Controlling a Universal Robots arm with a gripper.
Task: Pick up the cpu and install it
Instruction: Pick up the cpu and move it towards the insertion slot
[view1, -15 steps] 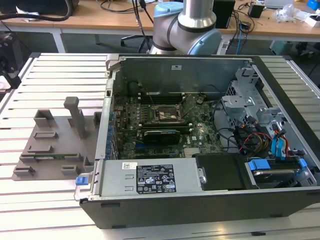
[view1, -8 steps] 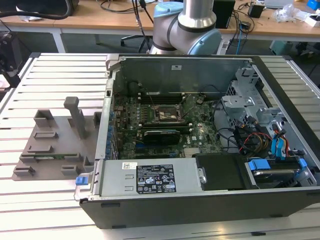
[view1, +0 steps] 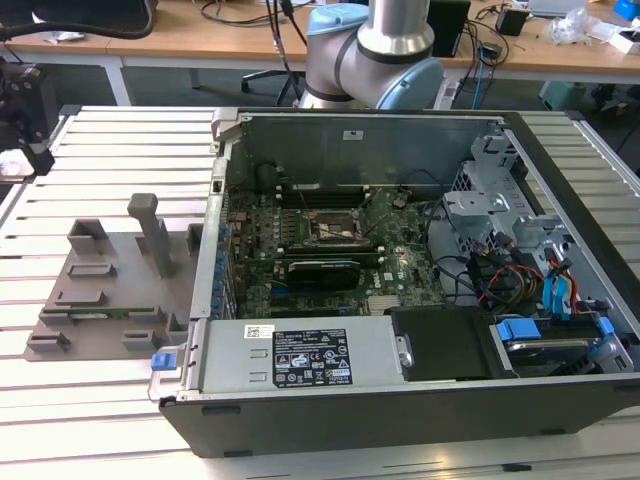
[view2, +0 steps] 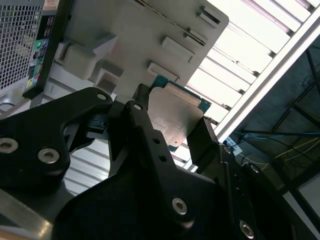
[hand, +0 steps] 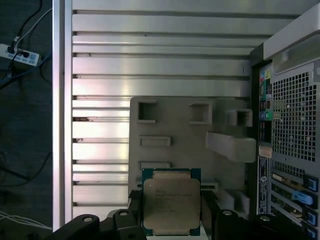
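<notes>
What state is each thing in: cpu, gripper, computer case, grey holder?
gripper: shut on the cpu
cpu: held above the grey holder, clear of it
computer case: on its side, open, motherboard exposed
grey holder: lying flat on the slatted table beside the case

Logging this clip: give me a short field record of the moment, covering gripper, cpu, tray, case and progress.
gripper: black two-finger gripper, shut on the chip
cpu: small square silvery-grey chip, clamped in the gripper
tray: pale grey moulded holder tray on the slatted metal table, behind the chip in both wrist views
case: open black computer case, on the exterior view's right of the tray
socket: square black-and-metal frame on the green motherboard
progress: chip gripped, not yet installed
</notes>
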